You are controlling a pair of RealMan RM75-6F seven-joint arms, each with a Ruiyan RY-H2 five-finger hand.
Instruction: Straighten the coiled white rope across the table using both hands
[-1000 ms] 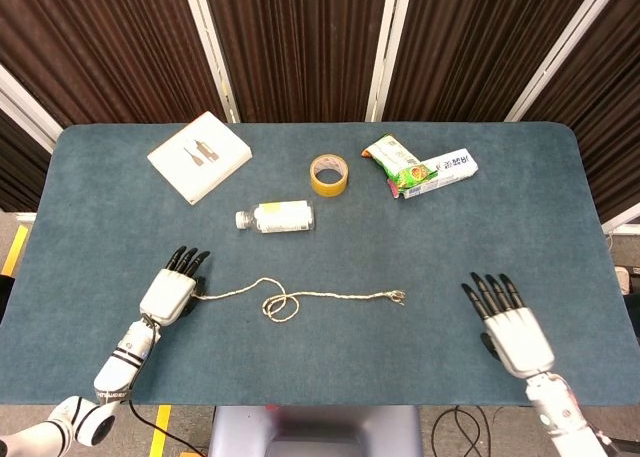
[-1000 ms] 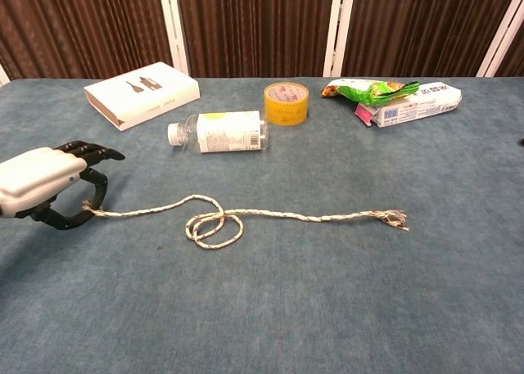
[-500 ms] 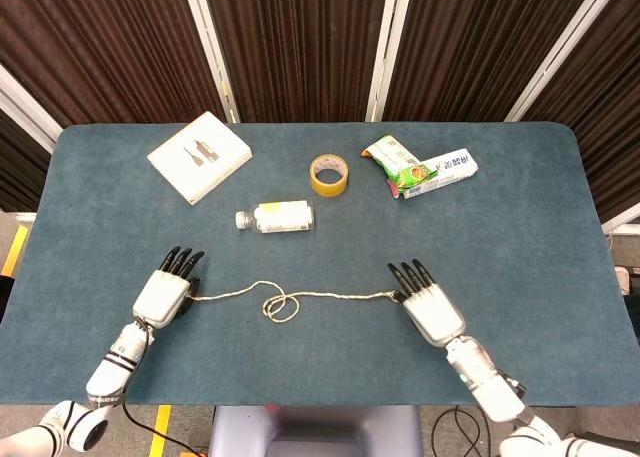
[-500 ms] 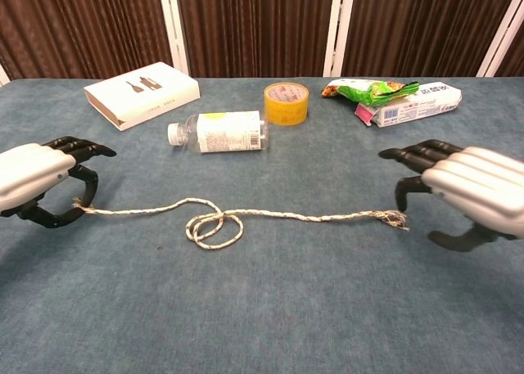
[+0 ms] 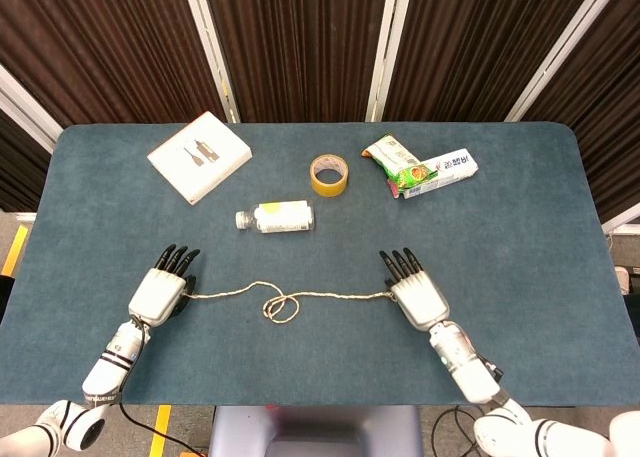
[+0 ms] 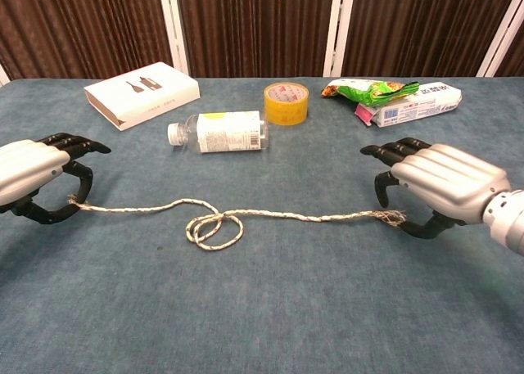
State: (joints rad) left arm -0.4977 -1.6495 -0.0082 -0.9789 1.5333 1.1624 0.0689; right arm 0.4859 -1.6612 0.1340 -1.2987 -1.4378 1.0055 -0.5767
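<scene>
Rope: your white rope (image 6: pixel 246 214) lies left to right across the near half of the table (image 5: pixel 520 237), with one small loop (image 6: pixel 213 228) left in it, left of its middle
Left hand: your left hand (image 5: pixel 160 291) sits over the rope's left end, palm down, fingers stretched forward and thumb curled under; the rope end lies at the thumb, but you cannot tell whether it is pinched
Right hand: your right hand (image 5: pixel 414 292) is palm down over the frayed right end (image 6: pixel 393 218), fingers forward and thumb hooked beneath; the frayed tip sits just beside the thumb, grip unclear
Far side, left: a white box (image 5: pixel 199 156) lies flat near the far left corner
Far side, middle: a clear bottle (image 5: pixel 276 217) lies on its side, a yellow tape roll (image 5: pixel 328 174) just beyond it
Far side, right: a green snack bag (image 5: pixel 392 161) touches a white packet (image 5: pixel 446 168)
</scene>
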